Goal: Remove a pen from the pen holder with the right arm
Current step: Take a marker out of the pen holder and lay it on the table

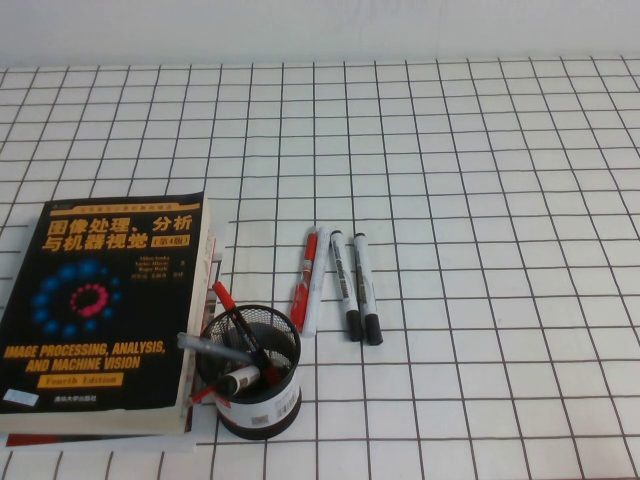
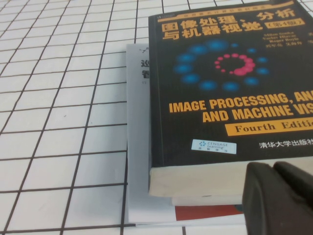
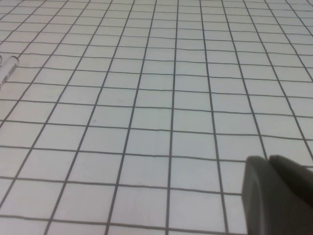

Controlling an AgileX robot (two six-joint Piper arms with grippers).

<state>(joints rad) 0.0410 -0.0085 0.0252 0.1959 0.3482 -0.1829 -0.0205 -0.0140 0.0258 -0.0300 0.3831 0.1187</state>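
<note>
A black mesh pen holder (image 1: 264,414) stands near the table's front edge, just right of the books. Several pens lean in it, among them a red one (image 1: 230,303) and a grey one (image 1: 208,347). On the table right of the holder lie a red and white marker (image 1: 306,278) and two black-capped markers (image 1: 343,285) (image 1: 367,288). Neither arm shows in the high view. My right gripper (image 3: 269,159) is shut and empty over bare grid cloth; a white pen end (image 3: 9,70) shows at that view's edge. My left gripper (image 2: 273,166) is shut by the book's lower edge.
A thick black textbook (image 1: 100,300) lies on thinner books (image 2: 139,147) at the front left, beside the holder. White cloth with a black grid (image 1: 480,200) covers the whole table.
</note>
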